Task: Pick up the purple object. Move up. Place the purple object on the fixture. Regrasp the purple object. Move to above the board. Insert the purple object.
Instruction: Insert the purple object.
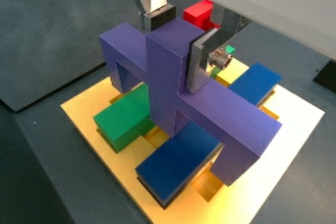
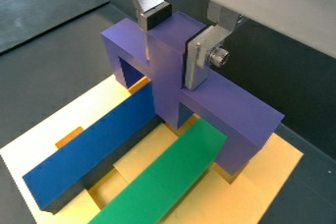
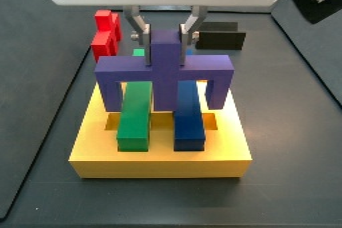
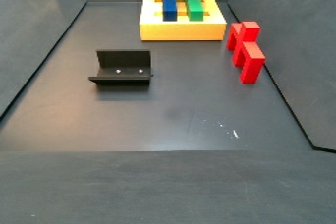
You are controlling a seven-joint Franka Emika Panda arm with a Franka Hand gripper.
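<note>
While the gripper clamps the central stem of the one purple object, that block straddles two bars, one green and one blue, on the single yellow board. One red stepped block and one fixture sit on the floor apart.

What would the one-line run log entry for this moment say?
phase: insert | gripper: shut on purple object, above board | purple object: straddling green bar and blue bar | fixture: empty
</note>
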